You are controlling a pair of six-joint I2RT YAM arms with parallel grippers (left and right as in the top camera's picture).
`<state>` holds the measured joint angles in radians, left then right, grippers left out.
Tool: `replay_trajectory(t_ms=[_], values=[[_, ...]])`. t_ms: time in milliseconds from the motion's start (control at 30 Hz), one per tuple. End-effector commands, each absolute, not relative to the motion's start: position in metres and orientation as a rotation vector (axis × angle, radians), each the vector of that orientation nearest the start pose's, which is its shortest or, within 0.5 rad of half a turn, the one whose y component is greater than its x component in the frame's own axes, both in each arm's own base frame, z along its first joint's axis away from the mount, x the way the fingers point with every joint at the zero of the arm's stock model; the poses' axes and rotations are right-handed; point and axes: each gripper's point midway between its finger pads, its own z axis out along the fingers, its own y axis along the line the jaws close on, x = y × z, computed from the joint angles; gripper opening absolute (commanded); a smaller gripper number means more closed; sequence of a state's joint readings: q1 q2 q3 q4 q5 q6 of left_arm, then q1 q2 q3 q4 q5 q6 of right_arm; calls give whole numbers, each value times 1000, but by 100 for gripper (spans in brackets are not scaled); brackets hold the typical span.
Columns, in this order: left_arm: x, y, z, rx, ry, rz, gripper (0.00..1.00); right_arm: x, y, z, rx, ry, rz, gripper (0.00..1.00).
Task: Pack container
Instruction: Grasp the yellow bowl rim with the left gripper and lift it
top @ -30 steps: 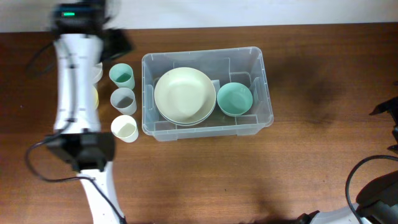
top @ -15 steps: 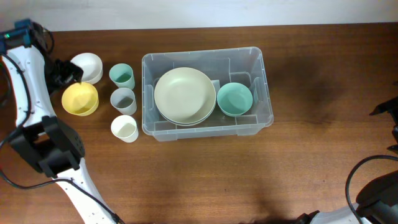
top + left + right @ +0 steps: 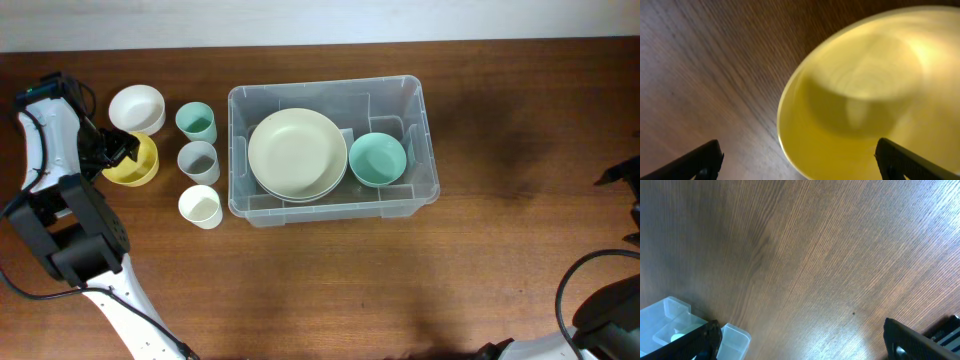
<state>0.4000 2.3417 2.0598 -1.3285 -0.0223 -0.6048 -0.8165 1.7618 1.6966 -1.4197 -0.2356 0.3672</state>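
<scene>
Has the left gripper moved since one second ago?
Yes. In the overhead view the left gripper has swung left, away from the large clear plastic container, and now hovers over the small yellow bowl.

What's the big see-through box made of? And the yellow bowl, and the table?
The container looks like clear, glossy plastic: you can see right through its walls. The yellow bowl is probably smooth plastic too, evenly coloured with a soft shine. The table looks like dark wood, or a wood-look top, showing streaky grain.
</scene>
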Motion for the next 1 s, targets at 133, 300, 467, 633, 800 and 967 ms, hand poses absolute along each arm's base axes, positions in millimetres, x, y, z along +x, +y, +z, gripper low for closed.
replay_trajectory(t_ms=[133,300,467,633,800,967], values=[[403,174,21,-1565,2792,26,90,260,-220,175,1671,2485,312,99],[399,171,13,-1572,2804,18,66,260,-220,175,1671,2485,312,99],[396,167,4,-1579,2814,-12,64,260,-220,175,1671,2485,312,99],[395,166,2,-1580,2818,-11,37,260,-220,175,1671,2485,312,99],[394,165,3,-1583,2824,-9,16,260,-220,175,1671,2485,312,99],[389,166,3,-1592,2837,-6,12,260,-220,175,1671,2485,312,99]])
